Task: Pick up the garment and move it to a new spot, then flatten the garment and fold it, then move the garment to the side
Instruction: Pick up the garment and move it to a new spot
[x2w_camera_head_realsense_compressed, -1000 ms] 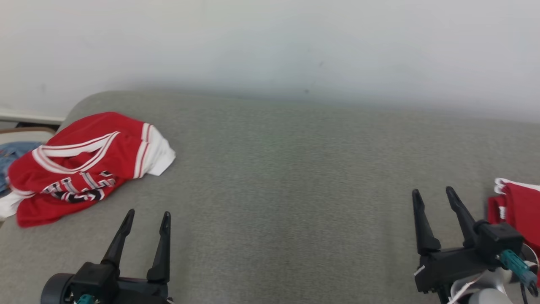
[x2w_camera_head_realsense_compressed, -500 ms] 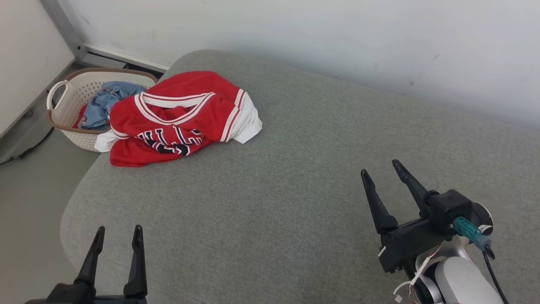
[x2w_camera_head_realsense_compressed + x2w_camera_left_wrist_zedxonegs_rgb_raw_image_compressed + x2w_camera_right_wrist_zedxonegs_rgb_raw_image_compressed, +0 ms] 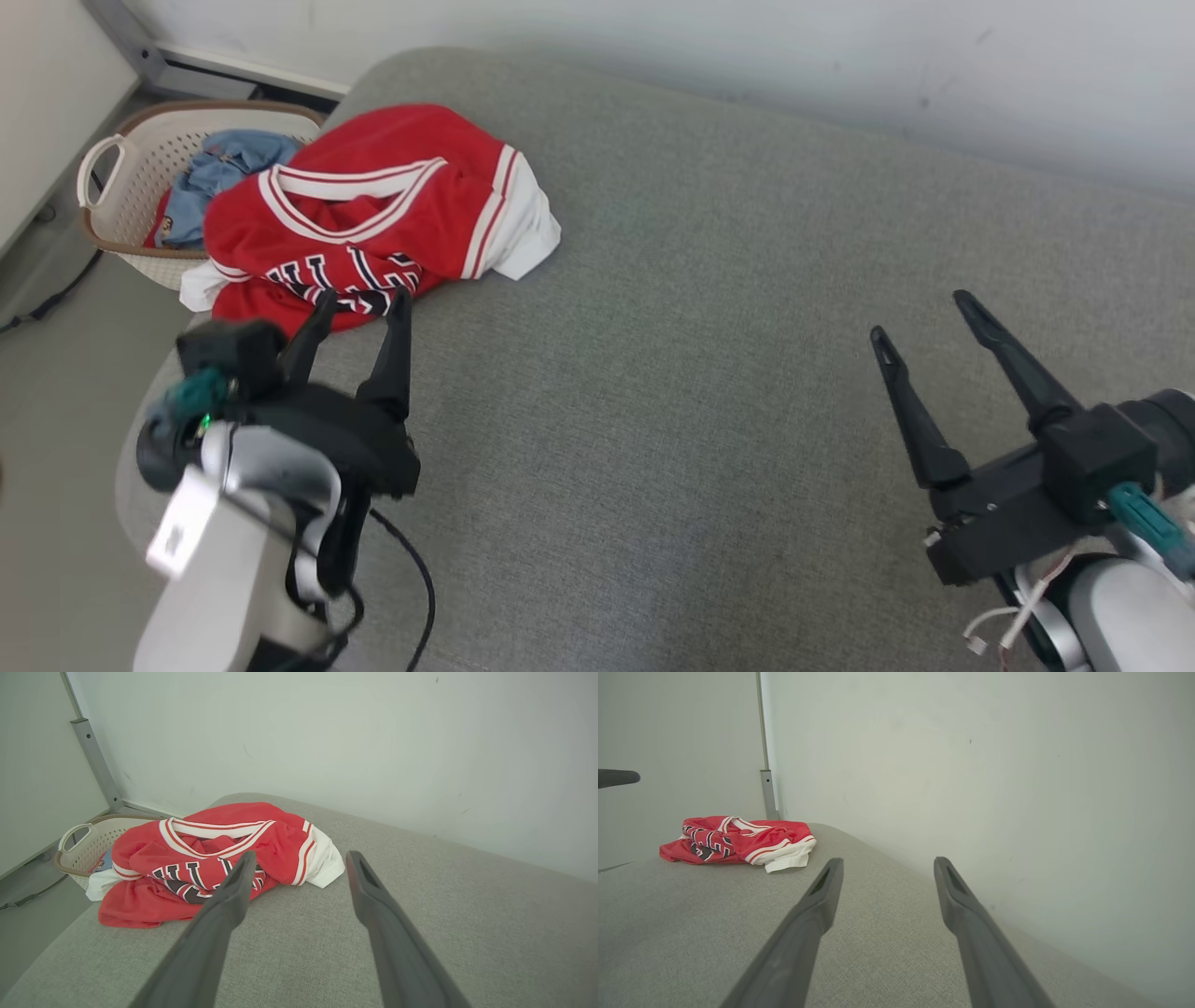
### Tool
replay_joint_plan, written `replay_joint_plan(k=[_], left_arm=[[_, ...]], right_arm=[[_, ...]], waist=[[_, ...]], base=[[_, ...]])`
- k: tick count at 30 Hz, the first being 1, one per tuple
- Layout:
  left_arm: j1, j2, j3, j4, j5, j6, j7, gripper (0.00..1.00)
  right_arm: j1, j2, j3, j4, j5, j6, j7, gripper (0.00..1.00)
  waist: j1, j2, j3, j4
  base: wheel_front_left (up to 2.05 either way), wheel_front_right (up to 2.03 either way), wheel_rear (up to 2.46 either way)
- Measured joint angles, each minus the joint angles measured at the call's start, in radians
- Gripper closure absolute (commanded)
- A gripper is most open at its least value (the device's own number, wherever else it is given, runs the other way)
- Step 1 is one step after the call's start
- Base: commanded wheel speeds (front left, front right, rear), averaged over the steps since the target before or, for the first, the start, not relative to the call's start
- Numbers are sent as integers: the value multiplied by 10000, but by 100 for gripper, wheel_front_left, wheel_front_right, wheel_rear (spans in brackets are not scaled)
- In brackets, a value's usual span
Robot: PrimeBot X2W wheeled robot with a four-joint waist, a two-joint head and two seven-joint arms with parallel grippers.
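Observation:
The garment (image 3: 373,219) is a red jersey with white trim and dark lettering, lying crumpled at the far left corner of the grey padded surface (image 3: 709,308). It also appears in the left wrist view as the garment (image 3: 205,858) and in the right wrist view as the garment (image 3: 738,842). My left gripper (image 3: 364,301) is open, its fingertips just short of the jersey's near edge, nothing between them. In its own view the left gripper (image 3: 301,856) points at the jersey. My right gripper (image 3: 920,313) is open and empty over the right side, far from the jersey.
A cream laundry basket (image 3: 117,168) with blue clothing (image 3: 219,163) stands on the floor past the surface's left corner, partly under the jersey. A white wall (image 3: 747,47) runs behind. The surface's rounded left edge drops to the floor.
The head camera has turned left and down, shifting the whole picture. My left arm has reached forward until its fingertips are near the jersey. Both grippers stay open.

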Motion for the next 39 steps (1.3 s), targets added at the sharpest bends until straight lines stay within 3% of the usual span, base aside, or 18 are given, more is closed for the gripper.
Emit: replay_joint_plan(k=[7, 18, 39], left_arm=[[-1796, 138, -15, 1881, 407, 213, 1659, 0], [-3202, 453, -88, 3584, 1160, 554, 2715, 0], [-4973, 713, -650, 5693, 2416, 646, 2974, 0]], right_arm=[[872, -848, -610, -2119, -596, -360, 859, 0], [1420, -1565, -1371, -4460, -991, -522, 2125, 0], [1768, -1962, -2249, -6059, -1055, -646, 3530, 0]], waist=[[1, 1, 823, -214], [0, 1, 1961, -613], [-1, 2, 3423, -1208]], base=[[0, 0, 0], [0, 0, 0], [0, 0, 0]])
